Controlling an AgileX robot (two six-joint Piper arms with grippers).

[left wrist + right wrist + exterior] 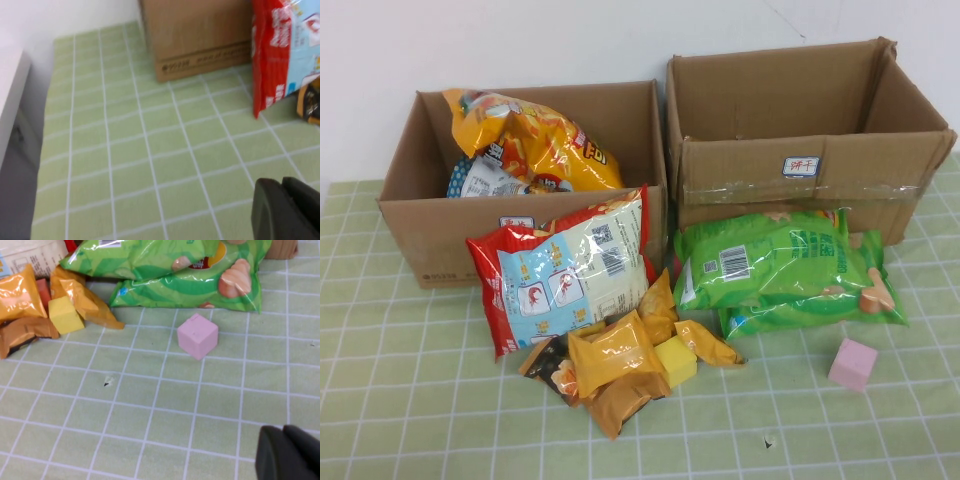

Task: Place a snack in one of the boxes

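Two open cardboard boxes stand at the back. The left box [410, 235] holds an orange chip bag [545, 140]; the right box [770, 185] looks empty. A red-and-blue snack bag [570, 270] leans on the left box. Green snack bags [770, 265] lie before the right box. Small orange packets [615, 355] lie in front. Neither gripper shows in the high view. My left gripper [282, 182] is shut and empty over the mat, short of the red bag [285, 50]. My right gripper [283, 431] is shut and empty, short of the green bags [175, 275].
A yellow cube [675, 360] sits among the orange packets and a pink cube [852, 363] lies alone at the right; both show in the right wrist view, yellow [65, 315] and pink [197, 336]. A green checked mat [420, 400] covers the table. A white wall stands behind the boxes.
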